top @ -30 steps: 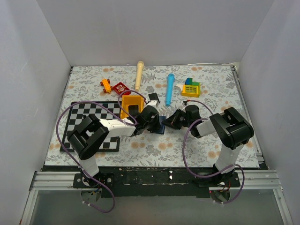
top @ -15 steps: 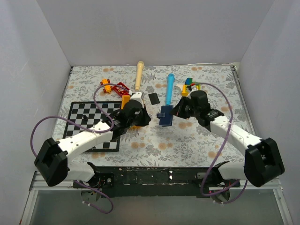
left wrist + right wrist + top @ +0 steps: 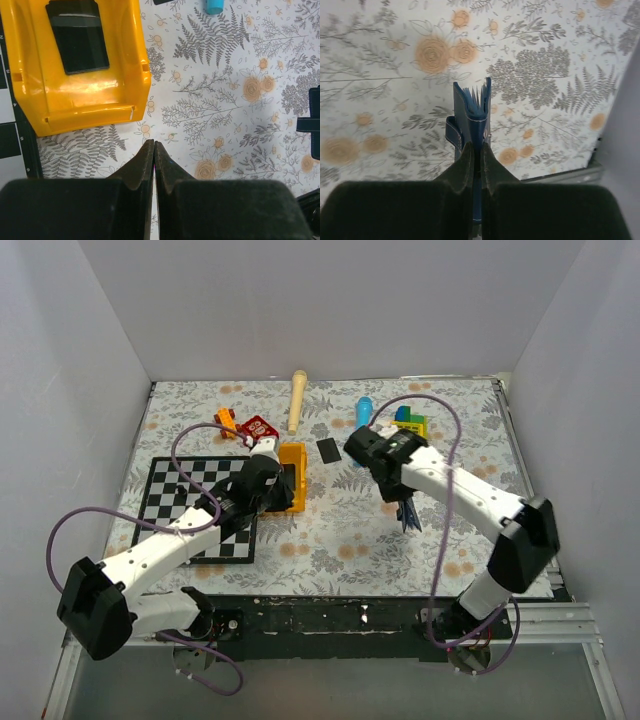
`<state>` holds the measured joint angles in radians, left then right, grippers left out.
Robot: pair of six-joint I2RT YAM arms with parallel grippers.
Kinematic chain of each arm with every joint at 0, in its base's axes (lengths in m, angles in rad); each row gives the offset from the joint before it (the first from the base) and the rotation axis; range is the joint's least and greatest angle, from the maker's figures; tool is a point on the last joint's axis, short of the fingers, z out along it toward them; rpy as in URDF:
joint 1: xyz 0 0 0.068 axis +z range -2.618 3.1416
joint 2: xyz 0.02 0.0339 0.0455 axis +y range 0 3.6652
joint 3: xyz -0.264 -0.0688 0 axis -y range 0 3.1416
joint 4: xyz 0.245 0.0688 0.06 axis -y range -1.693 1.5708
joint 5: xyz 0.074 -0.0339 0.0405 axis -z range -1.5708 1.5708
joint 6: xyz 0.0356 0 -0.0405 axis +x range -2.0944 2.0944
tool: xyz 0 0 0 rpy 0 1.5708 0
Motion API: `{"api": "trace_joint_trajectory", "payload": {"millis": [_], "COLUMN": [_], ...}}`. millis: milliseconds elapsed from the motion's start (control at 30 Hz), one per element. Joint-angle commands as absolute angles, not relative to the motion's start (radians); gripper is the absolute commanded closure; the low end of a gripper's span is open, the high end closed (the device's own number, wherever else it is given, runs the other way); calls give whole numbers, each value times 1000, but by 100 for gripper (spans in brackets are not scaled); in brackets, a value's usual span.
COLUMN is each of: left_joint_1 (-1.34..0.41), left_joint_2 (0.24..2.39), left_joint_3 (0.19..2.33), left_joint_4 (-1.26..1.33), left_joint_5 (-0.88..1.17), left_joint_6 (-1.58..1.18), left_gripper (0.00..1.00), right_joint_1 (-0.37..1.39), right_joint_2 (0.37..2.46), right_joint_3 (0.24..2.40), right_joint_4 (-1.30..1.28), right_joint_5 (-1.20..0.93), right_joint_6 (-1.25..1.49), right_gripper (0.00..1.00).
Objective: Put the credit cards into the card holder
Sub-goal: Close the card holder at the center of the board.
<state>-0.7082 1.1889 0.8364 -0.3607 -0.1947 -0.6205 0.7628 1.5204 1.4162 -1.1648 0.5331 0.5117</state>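
Hanging from the right pincer (image 3: 476,150), which is shut tight on its near end: holder (image 3: 472,112), edge-on, long axis in line with the pincer, fanned leaves pointing away at the counter (image 3: 380,100). Bare counter all round; near edge and right wall (image 3: 625,125) close by. Left pincer (image 3: 154,150): shut, empty, beside yellow tray (image 3: 75,100). One card (image 3: 77,42) lengthwise in tray; second card (image 3: 327,450) flat on counter near tray.

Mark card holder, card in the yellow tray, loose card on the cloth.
card holder (image 3: 471,122): right wrist view, navy cover.
tray card (image 3: 79,42): left wrist view, its centre.
loose card (image 3: 328,450): top external view, its centre.
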Motion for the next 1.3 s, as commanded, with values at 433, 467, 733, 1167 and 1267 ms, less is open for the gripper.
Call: {"api": "trace_joint_trajectory", "payload": {"millis": [433, 467, 733, 1167, 1267], "left_joint_1": [-652, -650, -650, -650, -650], "left_joint_2": [1011, 1011, 979, 974, 991], "left_joint_3": [758, 755, 730, 726, 726], "left_joint_4": [-451, -454, -480, -526, -511], "left_joint_5": [-261, -261, -267, -316, -304], "left_joint_6": [-634, -638, -657, -684, -683], "left_gripper": [97, 98, 98, 95, 95], "right_joint_1": [1095, 1110, 1226, 1232, 1207], "right_joint_2": [1924, 1939, 1993, 1582, 1467], "right_joint_3": [1488, 1488, 1471, 1189, 1134], "right_joint_4": [-1381, -1362, -1260, -695, -624], "right_joint_5": [844, 829, 757, 237, 218], "right_joint_6": [612, 611, 661, 554, 557], "right_gripper": [73, 73, 73, 58, 58]}}
